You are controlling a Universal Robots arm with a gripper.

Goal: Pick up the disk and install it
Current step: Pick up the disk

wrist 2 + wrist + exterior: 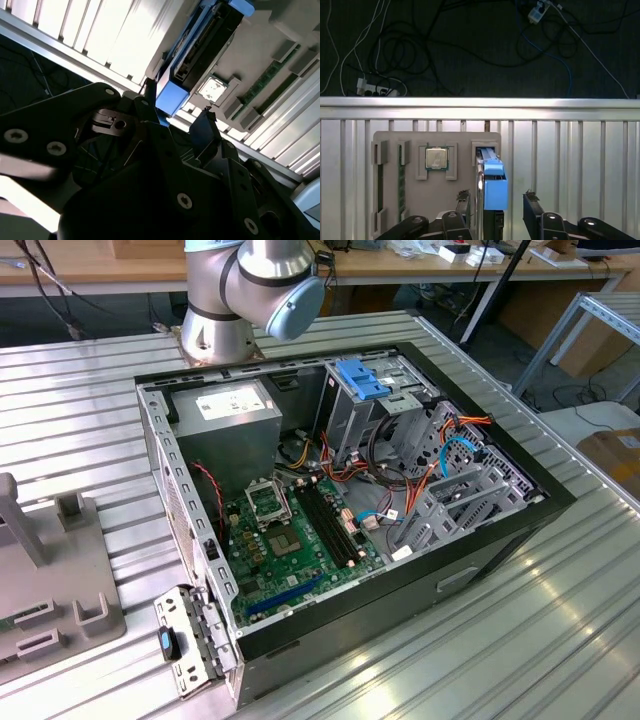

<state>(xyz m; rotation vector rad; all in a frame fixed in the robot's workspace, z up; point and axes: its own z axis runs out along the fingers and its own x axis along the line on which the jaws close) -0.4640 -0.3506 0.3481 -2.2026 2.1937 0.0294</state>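
The disk [492, 192] stands on its edge in a slot of a grey holder plate [462, 140], a dark slab with a bright blue carrier rail along its upper edge. In the second wrist view the disk [200, 47] runs away from the fingers, its blue end nearest them. My gripper [496, 197] is open and hovers over the disk's near end. One black fingertip [463, 196] stands on each side, with a gap to the disk on both sides. In the second wrist view the gripper [177, 107] straddles the blue end the same way.
The holder plate also carries a processor chip [436, 158] and a green memory stick [400, 182]. The open computer case [520, 540] lies on the ribbed metal table, with a blue-latched drive cage [360, 378] at its far side. Cables [470, 45] lie on the floor beyond the table edge.
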